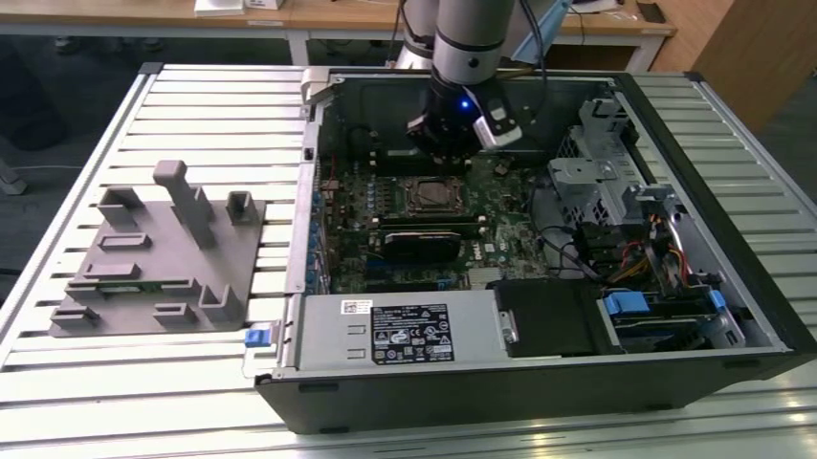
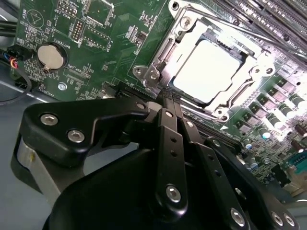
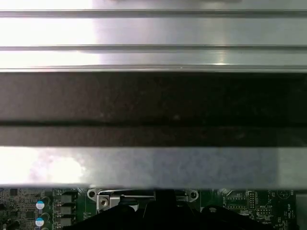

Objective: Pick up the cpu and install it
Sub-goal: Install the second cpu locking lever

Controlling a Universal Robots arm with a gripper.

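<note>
Silver-topped cpu (image 2: pixel 207 71) sitting flat inside socket frame (image 2: pixel 158 57) on motherboard (image 2: pixel 96 43), apparently already installed. Gripper (image 2: pixel 168 103) hovering just beside socket, fingers pinched together, grasping nothing. Open computer case (image 1: pixel 715 287) lying on slatted bench (image 1: pixel 191 96), giving access from above.

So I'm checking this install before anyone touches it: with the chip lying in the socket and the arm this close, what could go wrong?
The shiny silver square cpu sits in the metal socket frame of the green motherboard. The black gripper, fingers together, hangs at the frame's edge, so a small sideways drift might nudge the frame. Glare hides the chip's edges, so whether it is fully seated cannot be told.
</note>
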